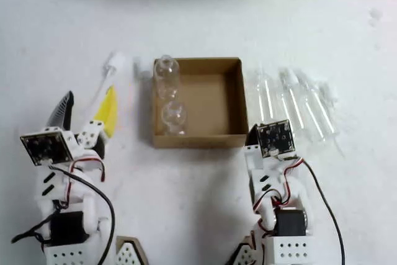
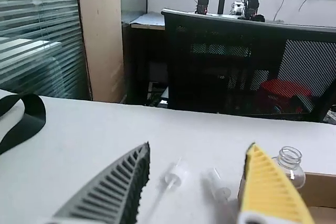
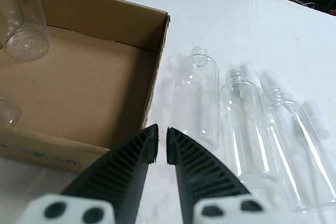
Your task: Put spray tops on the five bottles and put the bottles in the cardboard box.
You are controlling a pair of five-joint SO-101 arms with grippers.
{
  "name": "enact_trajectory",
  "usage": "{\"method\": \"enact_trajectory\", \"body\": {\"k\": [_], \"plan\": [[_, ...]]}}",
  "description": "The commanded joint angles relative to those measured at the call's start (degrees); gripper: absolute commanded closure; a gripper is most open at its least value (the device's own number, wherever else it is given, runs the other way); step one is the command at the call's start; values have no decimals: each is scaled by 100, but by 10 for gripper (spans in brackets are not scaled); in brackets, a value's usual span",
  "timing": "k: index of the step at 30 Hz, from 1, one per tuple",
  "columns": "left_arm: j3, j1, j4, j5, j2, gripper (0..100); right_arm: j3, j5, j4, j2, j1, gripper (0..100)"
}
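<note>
**Lower left of the high view:** your left gripper (image 1: 90, 94) hangs over the white table (image 1: 205, 23). Its black and yellow fingers are spread wide apart and hold nothing.

**Upper left:** just above it lie two loose spray tops (image 1: 113, 63). The thin tube of one runs down toward the yellow finger.

**Centre:** the open cardboard box (image 1: 239, 100) sits on the table with two boxed bottles (image 1: 172, 116), both clear, against its left wall. The upper one stands with its neck open.

**Right of the box:** three lying bottles (image 1: 291, 100), also clear, rest side by side on the table with their necks toward the top of the frame. They are uncapped, and white sprayers (image 3: 251, 72) lie loose among them.

**Lower right:** your right gripper (image 3: 163, 148) sits just below the box's right corner and the nearest lying bottle. Its two black fingers are drawn almost together with only a slit between them, gripping nothing.
</note>
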State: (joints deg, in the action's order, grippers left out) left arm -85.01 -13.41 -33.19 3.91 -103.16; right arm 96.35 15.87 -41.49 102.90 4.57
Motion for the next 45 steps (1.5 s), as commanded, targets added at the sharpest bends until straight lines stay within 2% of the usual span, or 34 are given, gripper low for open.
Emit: {"method": "enact_trajectory", "body": {"k": [1,3,5,9,13,19,23,36,45], "plan": [[527,-84,-202,-114,40,729,53,70,-4,13,-4,977],[932,4,-519,-229,242,729,53,70,-4,13,-4,977],[1503,224,-853,-651,760,729,53,70,-4,13,-4,977],[2892,497,-1442,-993,2633,729,53,70,-4,13,-13,977],[4563,462,-2163,-1011,5015,729,53,70,-4,13,-13,977],[7279,523,-3675,-949,8541,729,53,70,-4,13,-22,977],[8897,470,-4220,-316,10360,729,53,70,-4,13,-13,977],[12475,769,-4360,1231,13982,728,53,70,-4,13,-13,977],[14497,875,-4404,1363,16048,729,53,70,-4,13,-13,977]]}}
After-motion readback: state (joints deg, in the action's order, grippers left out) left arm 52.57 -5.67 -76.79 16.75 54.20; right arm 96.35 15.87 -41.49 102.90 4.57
